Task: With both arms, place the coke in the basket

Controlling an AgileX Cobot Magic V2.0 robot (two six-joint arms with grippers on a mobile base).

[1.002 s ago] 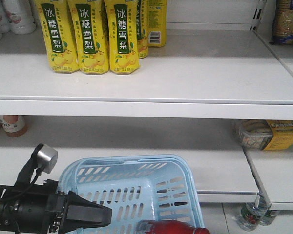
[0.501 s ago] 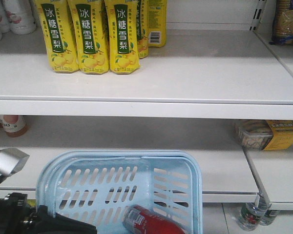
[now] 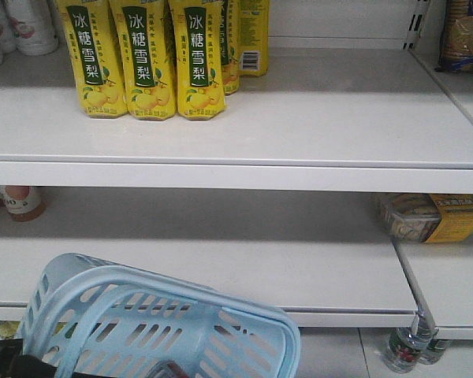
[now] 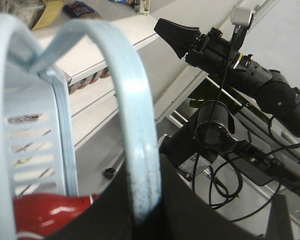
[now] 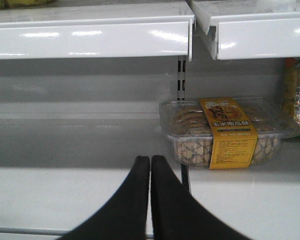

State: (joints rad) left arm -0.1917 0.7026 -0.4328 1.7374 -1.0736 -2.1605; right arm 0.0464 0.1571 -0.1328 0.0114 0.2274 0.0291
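The light blue basket (image 3: 142,331) hangs tilted at the bottom left of the front view, in front of the lower shelf. My left gripper (image 4: 146,220) is shut on its swing handle (image 4: 135,115), which runs up between the black fingers. The red coke (image 4: 40,215) lies inside the basket, by the slotted wall (image 4: 35,150). My right gripper (image 5: 150,159) is shut with nothing in it and points at the lower shelf. The left wrist view shows the right arm's black gripper (image 4: 176,34) away from the basket.
Yellow pear-drink cartons (image 3: 146,59) stand on the upper shelf (image 3: 299,157). A clear cookie box with a yellow label (image 5: 227,131) sits on the lower shelf at the right. Small bottles (image 3: 406,346) stand by the shelf post. Cables (image 4: 225,180) hang near the right arm.
The basket has swung to the left and now tilts. The left arm and the coke have almost dropped out of the front view.
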